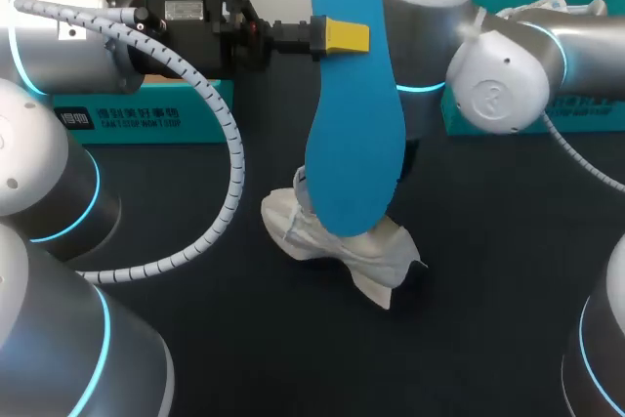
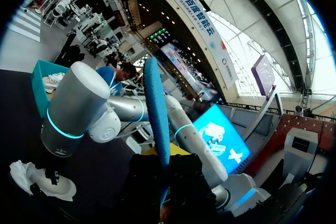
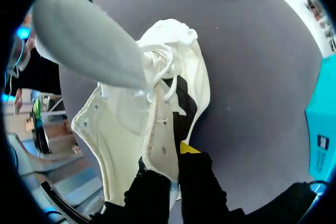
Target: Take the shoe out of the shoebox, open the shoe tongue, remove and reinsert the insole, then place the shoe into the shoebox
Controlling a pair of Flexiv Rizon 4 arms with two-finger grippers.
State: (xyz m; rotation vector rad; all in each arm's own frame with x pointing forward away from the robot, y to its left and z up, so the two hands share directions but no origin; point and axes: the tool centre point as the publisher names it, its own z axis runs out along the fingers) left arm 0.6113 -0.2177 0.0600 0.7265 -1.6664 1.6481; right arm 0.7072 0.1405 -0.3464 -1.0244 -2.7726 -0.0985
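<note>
Dark bench (image 1: 508, 271) underneath, carrying a white shoe (image 1: 337, 241) near its middle, well apart from every edge. At the far right corner, a teal shoebox (image 1: 586, 114) with pale paper inside; along the far left edge, a second teal box (image 1: 127, 114).

Coming in from the left, left gripper (image 1: 342, 36) pinching a blue insole (image 1: 354, 95) toward one end, fingers pressed on both faces, one yellow tip showing on the near face. Held upright and raised over the shoe, well clear of it as seen from the left wrist.

Coming in from the right, right gripper (image 3: 176, 156) down at the shoe, jaws clamped on the side wall of the upper beside the opening, a finger on either side of it. Laces lying loose around the opening.
</note>
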